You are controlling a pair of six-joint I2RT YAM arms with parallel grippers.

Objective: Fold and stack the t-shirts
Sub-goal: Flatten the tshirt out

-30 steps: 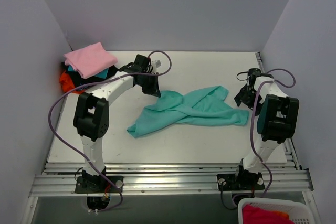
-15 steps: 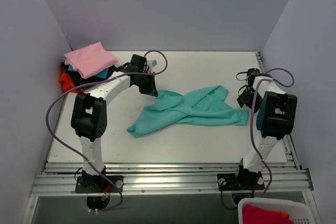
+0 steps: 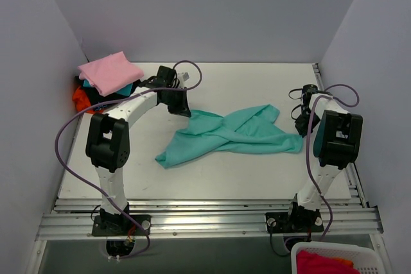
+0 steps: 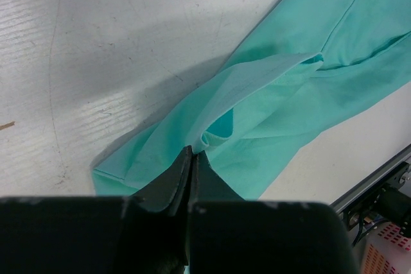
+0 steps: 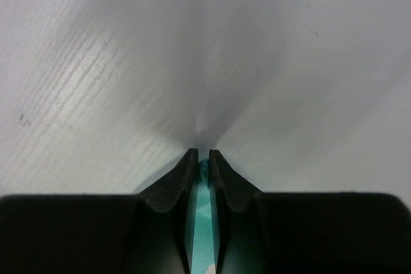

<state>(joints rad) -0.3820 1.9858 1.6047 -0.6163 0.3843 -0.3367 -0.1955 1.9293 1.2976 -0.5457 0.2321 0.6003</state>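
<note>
I've got the white table [image 3: 257, 81] filling the middle of the top view. The teal t-shirt [image 3: 237, 133] lies across its centre, twisted and unfolded. Upper left corner has a pile with the pink t-shirt [image 3: 110, 72] on top and the orange-red t-shirt [image 3: 80, 99] poking out underneath. A white basket [image 3: 334, 251] sits at lower right with red cloth [image 3: 321, 264] inside. My left gripper [image 4: 191, 152] is clamped on the teal t-shirt's upper-left end, lifting a ridge of cloth. My right gripper [image 5: 200, 155] sits at the shirt's right end, fingers pinched nearly together on teal cloth.
</note>
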